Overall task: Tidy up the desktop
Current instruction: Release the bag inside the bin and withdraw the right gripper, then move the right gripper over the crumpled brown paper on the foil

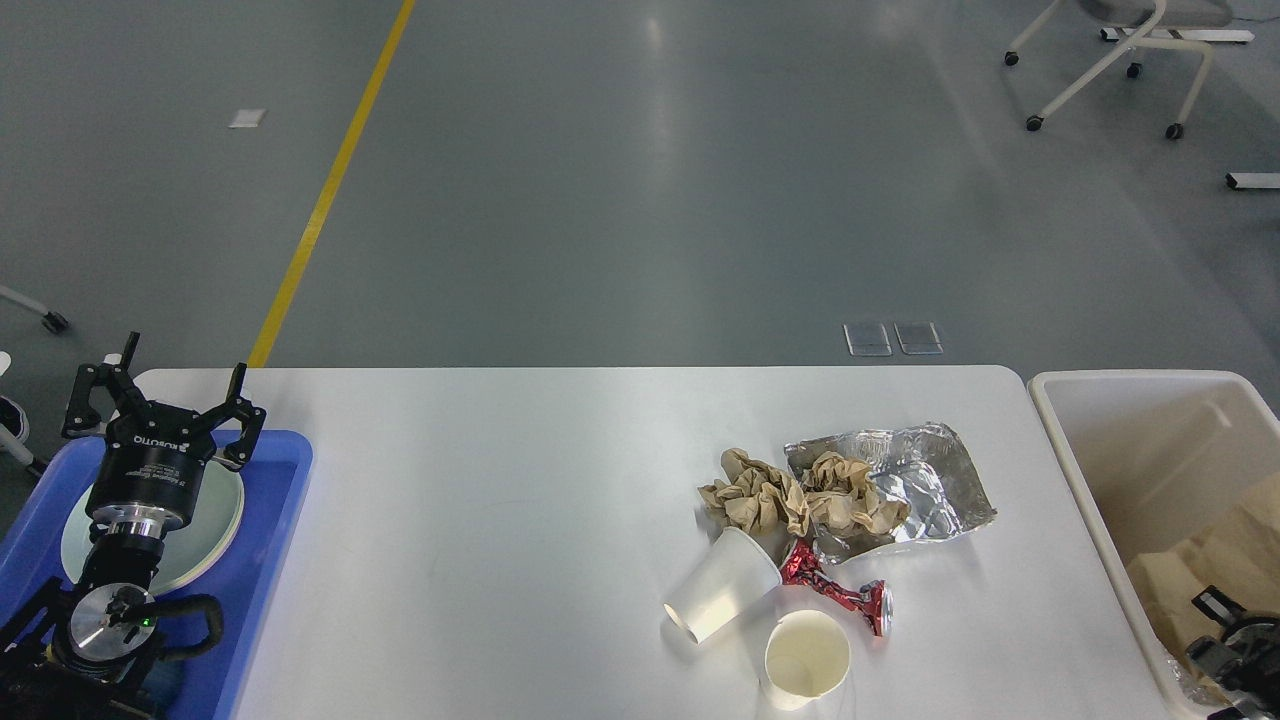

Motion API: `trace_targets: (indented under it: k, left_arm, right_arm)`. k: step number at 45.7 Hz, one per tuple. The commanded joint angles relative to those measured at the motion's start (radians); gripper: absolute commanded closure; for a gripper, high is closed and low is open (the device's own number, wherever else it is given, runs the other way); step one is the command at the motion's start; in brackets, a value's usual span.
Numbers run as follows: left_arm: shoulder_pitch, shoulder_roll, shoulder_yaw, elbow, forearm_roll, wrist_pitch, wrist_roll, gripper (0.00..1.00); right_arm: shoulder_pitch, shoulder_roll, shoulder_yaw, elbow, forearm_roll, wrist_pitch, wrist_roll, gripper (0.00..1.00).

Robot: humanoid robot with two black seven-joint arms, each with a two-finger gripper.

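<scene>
Fingers of the left gripper [165, 405] spread wide over the tray [270, 560] and plate [215, 520]; the right gripper [1235, 655], low in the bin [1090, 500], can't be read. Cups [805, 660], a crushed can [840, 595], paper [760, 495] and foil [930, 485] crowd the table [500, 500] toward its right.

A blue plastic tray [275, 560] holding a round white plate [215, 520] is seen at left. Crumpled brown paper [790, 497] lies against a crinkled silver foil sheet [925, 490]. Just beside them are a tipped white paper cup [722, 585], an upright white paper cup [806, 658] and a crushed red can [840, 595]. A cream plastic bin [1120, 440] is seen at right.
</scene>
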Motion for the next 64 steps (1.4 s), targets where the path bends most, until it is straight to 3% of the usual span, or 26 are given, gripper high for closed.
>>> trace_targets:
  k: [1,3,5,28,40,46,55,64]
  left_arm:
    - [0.000,0.000,0.000,0.000,0.000,0.000,0.000,0.03]
    - [0.000,0.000,0.000,0.000,0.000,0.000,0.000,0.03]
    - [0.000,0.000,0.000,0.000,0.000,0.000,0.000,0.03]
    - [0.000,0.000,0.000,0.000,0.000,0.000,0.000,0.03]
    - [0.000,0.000,0.000,0.000,0.000,0.000,0.000,0.03]
    - [0.000,0.000,0.000,0.000,0.000,0.000,0.000,0.03]
    - [0.000,0.000,0.000,0.000,0.000,0.000,0.000,0.03]
    - [0.000,0.000,0.000,0.000,0.000,0.000,0.000,0.03]
  right_arm:
    - [0.003,-0.005,-0.003,-0.009,0.000,-0.008,0.003,0.21]
    - [0.006,-0.007,-0.003,-0.009,0.000,-0.008,0.004,0.06]
    - [0.007,-0.001,-0.003,-0.008,0.000,-0.010,0.004,0.00]
    - [0.070,-0.044,-0.017,0.011,-0.034,0.012,0.009,0.00]
    - [0.240,-0.104,-0.018,0.051,-0.182,0.191,0.007,0.00]
    - [0.396,-0.162,-0.024,0.164,-0.323,0.309,0.006,0.00]
    - [0.723,-0.294,-0.056,0.500,-0.555,0.435,-0.002,0.00]
    - [1.074,-0.282,-0.265,0.738,-0.575,0.641,-0.002,0.00]
